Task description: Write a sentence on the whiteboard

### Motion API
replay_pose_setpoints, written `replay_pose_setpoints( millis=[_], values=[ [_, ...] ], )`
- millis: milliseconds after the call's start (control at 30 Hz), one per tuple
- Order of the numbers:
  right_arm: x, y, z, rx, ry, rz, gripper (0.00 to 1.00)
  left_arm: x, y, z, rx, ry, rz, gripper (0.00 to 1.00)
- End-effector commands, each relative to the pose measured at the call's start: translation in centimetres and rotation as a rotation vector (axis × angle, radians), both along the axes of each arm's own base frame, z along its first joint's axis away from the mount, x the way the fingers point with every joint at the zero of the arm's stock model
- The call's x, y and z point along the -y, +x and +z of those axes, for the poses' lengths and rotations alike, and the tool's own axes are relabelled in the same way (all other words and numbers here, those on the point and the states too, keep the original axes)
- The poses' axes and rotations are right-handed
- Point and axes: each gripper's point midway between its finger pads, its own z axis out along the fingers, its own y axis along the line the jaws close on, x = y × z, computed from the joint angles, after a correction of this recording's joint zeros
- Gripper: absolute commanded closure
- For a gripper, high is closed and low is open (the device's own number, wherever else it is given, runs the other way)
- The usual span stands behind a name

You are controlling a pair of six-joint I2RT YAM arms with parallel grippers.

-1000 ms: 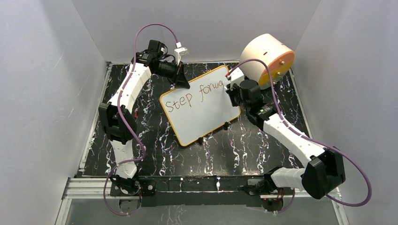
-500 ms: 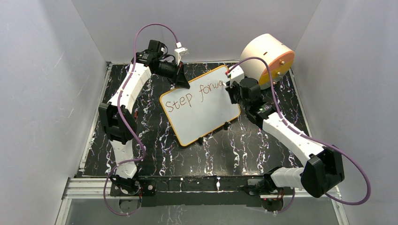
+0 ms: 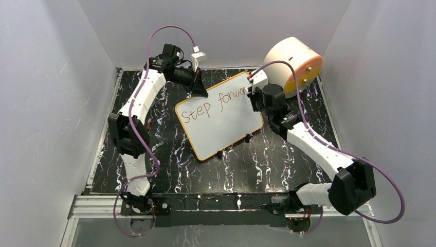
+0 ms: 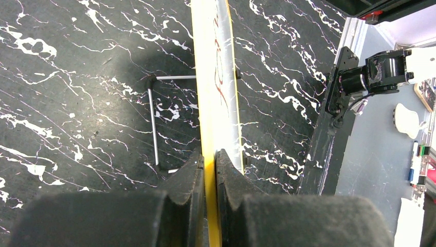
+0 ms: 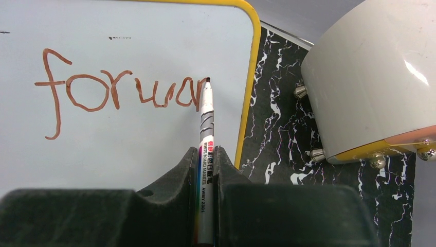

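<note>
since a sec ago the right hand, clamped on the marker, added an "r", so the sentence reads "step forwar", "d" due next by the 2 o'clock corner of the whiteboard, which stands tilted up mid tabletop w/ the left hand pinching its 11 o'clock edge.

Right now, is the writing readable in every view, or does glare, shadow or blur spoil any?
Top external: even light, no glare, the sentence readable on the whiteboard. Right wrist: letters and marker sharp, a bright highlight on the drum, the right tool blurred up close. Left wrist: board edge-on, writing unreadable, a soft shadow on the table beside it.
</note>
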Motion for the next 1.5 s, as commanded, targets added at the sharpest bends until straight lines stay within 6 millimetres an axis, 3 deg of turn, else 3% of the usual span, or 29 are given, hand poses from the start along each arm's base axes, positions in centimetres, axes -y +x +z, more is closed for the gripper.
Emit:
replay_pose_setpoints(
  millis=[0, 167, 400, 800, 1467],
  values=[
    [0.2, 0.4, 3.5, 0.082, 0.049, -0.009, 1.0, 0.7, -2.0, -2.3, -0.016, 0.08, -0.067, 1.0],
    [0.8, -0.5, 4.2, 0.089, 0.05, -0.006, 1.0, 0.6, -1.7, -2.5, -0.012, 0.097, -0.05, 1.0],
    [1.4, -0.8, 2.9, 0.047, 0.022, -0.02, 1.0, 0.6, -1.7, -2.5, -0.012, 0.096, -0.05, 1.0],
    [1.3, 0.2, 2.0, 0.028, 0.019, -0.03, 1.0, 0.7, -1.9, -2.7, -0.022, 0.088, -0.061, 1.0],
    [0.0, 1.1, 3.3, 0.06, 0.057, 0.016, 1.0, 1.0, -2.3, -2.8, -0.023, 0.087, -0.083, 1.0]
  ],
)
